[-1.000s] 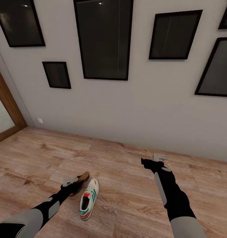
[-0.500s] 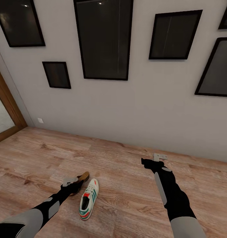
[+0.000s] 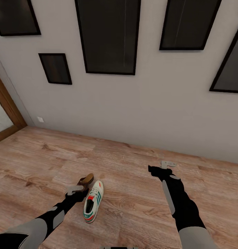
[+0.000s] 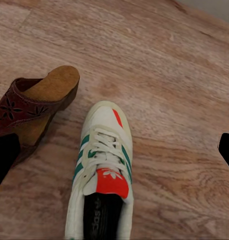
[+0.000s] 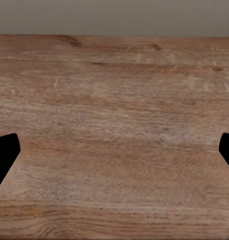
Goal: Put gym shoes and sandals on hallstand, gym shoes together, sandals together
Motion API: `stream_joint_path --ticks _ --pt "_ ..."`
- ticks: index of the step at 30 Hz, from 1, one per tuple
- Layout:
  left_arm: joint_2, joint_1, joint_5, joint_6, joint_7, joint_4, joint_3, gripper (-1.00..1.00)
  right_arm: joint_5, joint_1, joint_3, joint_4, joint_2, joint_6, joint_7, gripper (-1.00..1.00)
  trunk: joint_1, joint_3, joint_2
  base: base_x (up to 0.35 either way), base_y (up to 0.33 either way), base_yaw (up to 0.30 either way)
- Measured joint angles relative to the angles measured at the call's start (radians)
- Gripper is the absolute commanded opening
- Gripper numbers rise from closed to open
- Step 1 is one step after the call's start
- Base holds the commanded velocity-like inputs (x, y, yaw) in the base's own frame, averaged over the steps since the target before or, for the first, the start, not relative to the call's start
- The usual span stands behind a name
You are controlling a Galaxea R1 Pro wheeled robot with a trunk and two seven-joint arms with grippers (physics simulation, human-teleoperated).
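Pale corridor wall (image 3: 160,103) behind, hung with black-framed pictures (image 3: 108,34); wood door frame (image 3: 6,103) at the far left edge of the head view. Warm brown plank floor (image 3: 132,204) below, running to the wall's foot.

Left arm (image 3: 46,221) reaching low over the floor, right arm (image 3: 179,202) stretched forward toward the wall, well apart from the footwear.

One cream-white gym shoe (image 3: 92,204) lying on the floor, green side stripes, red-orange tongue patch, dark inside, toe toward the wall. Just beside it, on the door-frame side, one dark brown sandal (image 3: 85,181) with tan footbed, close to touching the shoe near its toe.

Left gripper (image 3: 75,190) hovering over the sandal's toe end and the shoe's opening; from its wrist camera, gym shoe (image 4: 102,175) and sandal (image 4: 32,107) between dark fingertips (image 4: 4,155) set wide apart, gripping nothing. Right gripper (image 3: 167,164) above bare floor (image 5: 114,130), fingertips (image 5: 4,150) likewise spread, holding nothing.
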Motion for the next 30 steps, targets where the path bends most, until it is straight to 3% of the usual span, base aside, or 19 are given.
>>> stream_joint_path --ticks 2,3,6,8,10,12,17,25,30 --pt "-0.02 0.0 -0.016 0.0 0.035 -0.001 -0.001 1.0 0.0 0.0 0.0 0.0 0.0 0.0 0.0 1.0 0.001 -0.011 0.0 0.0 0.0 0.0" --pt "-0.039 0.0 -0.043 0.0 0.091 -0.008 -0.007 1.0 0.0 0.0 0.0 0.0 0.0 0.0 0.0 1.0 0.001 -0.016 -0.001 0.0 0.0 0.0" --pt "-0.073 0.0 -0.095 0.0 0.183 -0.03 -0.018 1.0 0.0 0.0 0.0 0.0 0.0 0.0 0.0 1.0 0.003 -0.03 -0.001 0.0 0.0 0.0" --pt "-0.104 0.0 -0.148 0.001 0.257 -0.06 -0.027 1.0 0.0 0.0 0.0 0.0 0.0 0.0 0.0 1.0 0.004 -0.038 -0.002 0.0 0.0 0.0" --pt "-0.125 0.0 -0.191 0.002 0.292 -0.084 -0.029 1.0 0.0 0.0 0.0 -0.001 0.0 0.0 0.0 1.0 0.004 -0.046 -0.002 0.0 0.0 0.0" --pt "-0.132 0.0 -0.208 0.002 0.304 -0.093 -0.029 1.0 0.0 0.0 0.0 -0.001 0.0 0.0 0.0 1.0 0.005 -0.054 -0.003 0.0 0.0 0.0" --pt "-0.134 0.0 -0.221 0.002 0.314 -0.099 -0.027 1.0 0.0 0.0 -0.001 -0.001 0.0 0.0 0.0 1.0 0.008 -0.077 -0.004 0.0 0.0 0.0" --pt "-0.107 0.0 -0.226 -0.001 0.314 -0.097 -0.028 1.0 0.0 0.0 0.0 -0.001 0.0 0.0 0.0 1.0 0.011 -0.12 -0.006 0.0 0.0 0.0" --pt "-0.089 0.0 -0.227 -0.008 0.312 -0.097 -0.028 1.0 0.0 0.0 0.0 -0.001 0.0 0.0 0.0 1.0 0.011 -0.123 -0.006 0.0 0.0 0.0"
